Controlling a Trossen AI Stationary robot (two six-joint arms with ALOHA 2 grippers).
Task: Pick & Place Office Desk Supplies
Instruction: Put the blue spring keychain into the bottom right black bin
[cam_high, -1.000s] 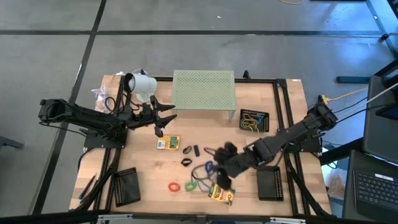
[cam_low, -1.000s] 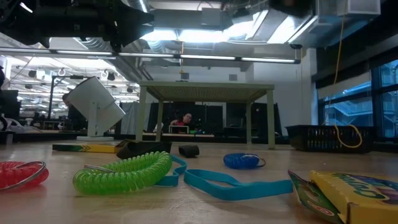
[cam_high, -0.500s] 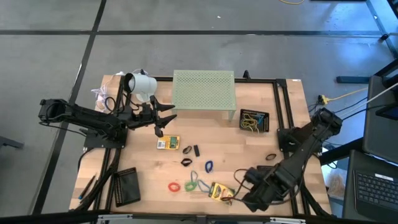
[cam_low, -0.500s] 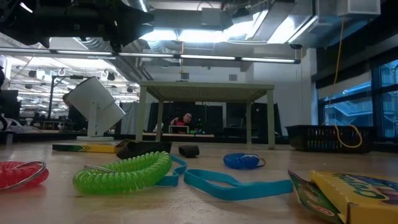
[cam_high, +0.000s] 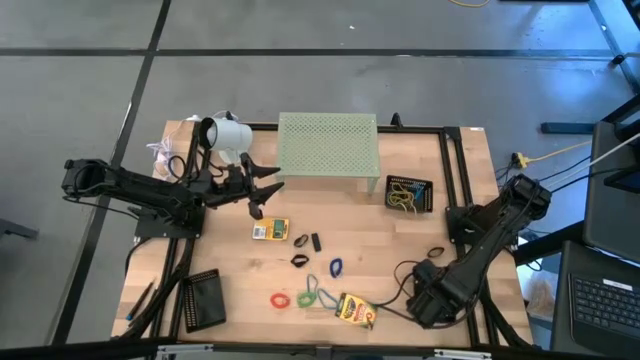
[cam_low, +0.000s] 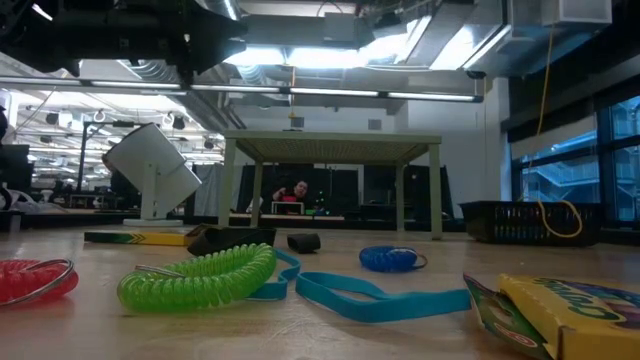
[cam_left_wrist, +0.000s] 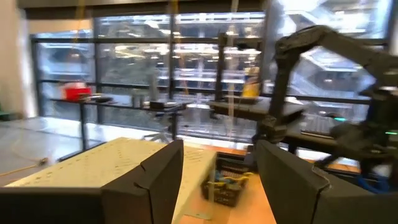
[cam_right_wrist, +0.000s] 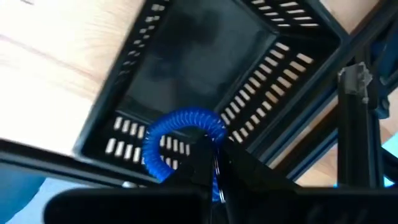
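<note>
Right gripper (cam_right_wrist: 214, 163): fingers clamped together on a blue coiled plastic loop (cam_right_wrist: 177, 134); in the high view the gripper (cam_high: 432, 300) sits at about 4 o'clock on the table, above a black slotted plastic tray (cam_right_wrist: 205, 68).
Blue coiled loop: held at the fingertips, hanging over the tray's near wall in the right wrist view; whether it touches the tray cannot be told.
Left gripper (cam_high: 262, 186): at about 10 o'clock, hovering near the white rounded lamp-like object (cam_high: 228, 133); fingers (cam_left_wrist: 155, 180) spread well apart with nothing between them.
Pale green perforated stand (cam_high: 328, 146): at 12 o'clock, upright on its legs.
Yellow-and-green crayon box (cam_high: 270, 231): flat on the wood just below the left gripper, left of centre.
Second yellow-and-green crayon box (cam_high: 356, 310): at about 6 o'clock, near the front edge, tilted.
Red coiled loop (cam_high: 280, 299): at 7 o'clock, just beside the green coiled loop (cam_high: 306, 298).
Light blue flat strap (cam_low: 370, 297): lying next to the green coil.
Small blue loop (cam_high: 336, 267): near centre, apart from the others.
Small black clips (cam_high: 308, 242): near centre, right of the first crayon box.
Black wire basket (cam_high: 409, 194): at 2 o'clock, holding yellow and dark loops.
Second black slotted tray (cam_high: 204, 298): at 8 o'clock.
</note>
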